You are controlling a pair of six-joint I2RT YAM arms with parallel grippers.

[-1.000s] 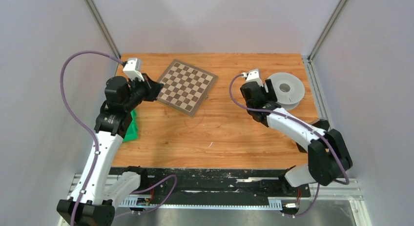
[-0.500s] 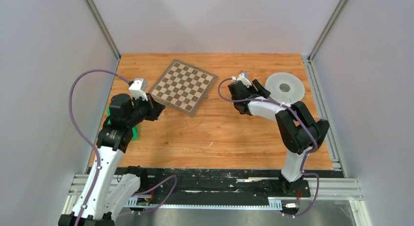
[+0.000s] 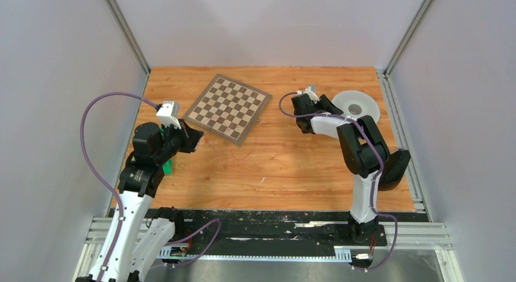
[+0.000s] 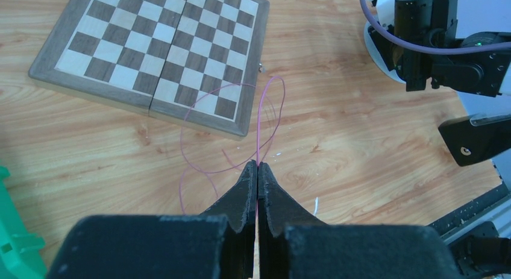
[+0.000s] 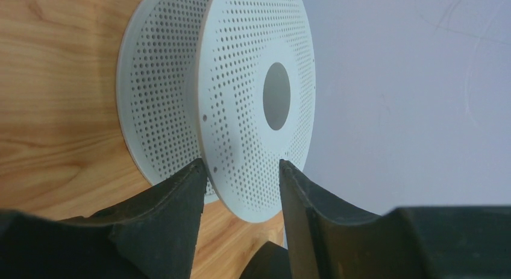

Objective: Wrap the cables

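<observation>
Wooden table: left gripper jaws pressed together, pinching the pink cable, which lies in loose loops by the chessboard. Right gripper jaws spread astride the spool flange, far right. We judge no turns wound; all wrapping remains.

Item count:
- surface: 1, wooden.
- Robot arms: 2, the left arm and the right arm.
- Purple leads: 2, one looped off each arm, the left lead and the right lead.
- chessboard: 1.
- spool: 1, white, with 2 perforated flanges in the right wrist view.
- pink cable: 1 strand as far as the loops can be traced; it is thin, so possibly more.
- green item: 1, mostly cut off at the frame edge.
</observation>
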